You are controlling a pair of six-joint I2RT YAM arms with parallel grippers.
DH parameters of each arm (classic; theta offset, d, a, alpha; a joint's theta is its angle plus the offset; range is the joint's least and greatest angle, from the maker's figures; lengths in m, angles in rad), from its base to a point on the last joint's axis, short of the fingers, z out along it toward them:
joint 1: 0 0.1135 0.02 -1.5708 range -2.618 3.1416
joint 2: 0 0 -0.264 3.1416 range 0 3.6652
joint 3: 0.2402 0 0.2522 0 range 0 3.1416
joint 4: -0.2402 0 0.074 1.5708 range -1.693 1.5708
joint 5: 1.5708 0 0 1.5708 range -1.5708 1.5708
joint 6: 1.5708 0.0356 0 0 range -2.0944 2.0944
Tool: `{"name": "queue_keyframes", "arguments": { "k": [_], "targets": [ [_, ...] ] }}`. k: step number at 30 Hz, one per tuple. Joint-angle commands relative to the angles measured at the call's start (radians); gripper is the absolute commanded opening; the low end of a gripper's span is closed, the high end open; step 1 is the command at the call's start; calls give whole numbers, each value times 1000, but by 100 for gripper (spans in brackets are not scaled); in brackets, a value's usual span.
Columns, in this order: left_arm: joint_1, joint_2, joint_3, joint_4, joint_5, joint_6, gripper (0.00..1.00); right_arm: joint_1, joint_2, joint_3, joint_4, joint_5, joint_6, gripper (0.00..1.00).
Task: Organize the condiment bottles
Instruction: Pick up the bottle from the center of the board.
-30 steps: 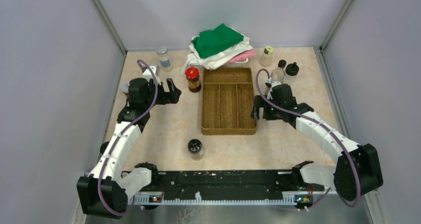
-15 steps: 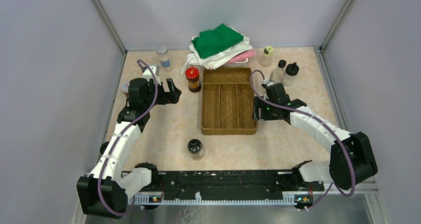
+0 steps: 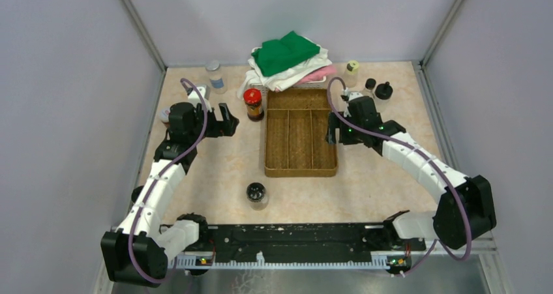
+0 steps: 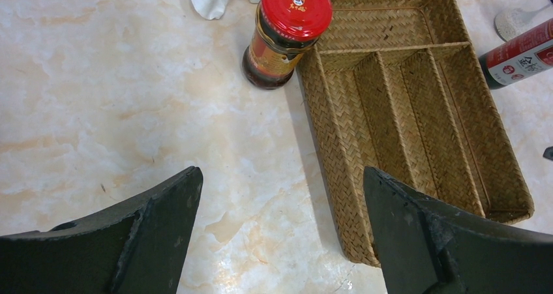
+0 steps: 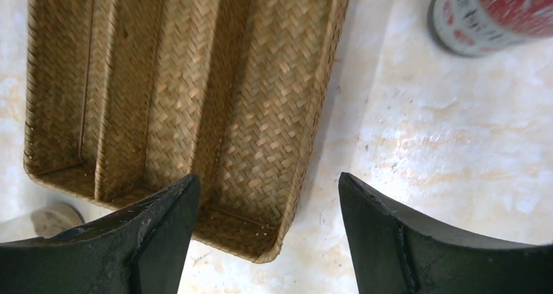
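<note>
Standing apart, ahead of the left pincer (image 4: 282, 180): the red-lidded jar (image 4: 287, 33).

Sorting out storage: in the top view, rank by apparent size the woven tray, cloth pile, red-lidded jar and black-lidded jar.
Woven tray
Cloth pile
Red-lidded jar and black-lidded jar: too alike to rank

Left claw (image 4: 280, 183) spread wide, empty; red-lidded jar (image 4: 287, 36) upright just beside woven tray (image 4: 334, 170) corner

The overhead camera looks down from the near side on the whole marbled table (image 3: 215, 170); both close, downward-facing wrist cameras share the brown woven divided tray (image 4: 417, 111).
</note>
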Motion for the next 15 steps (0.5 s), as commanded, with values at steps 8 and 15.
{"name": "queue_keyframes", "arguments": {
  "k": [8, 15],
  "targets": [
    [5, -10, 89, 4, 74, -7, 99, 11, -139, 203, -113, 176, -73, 81],
    [5, -18, 276, -59, 154, -32, 99, -15, -200, 301, -174, 296, -98, 82]
  ]
}}
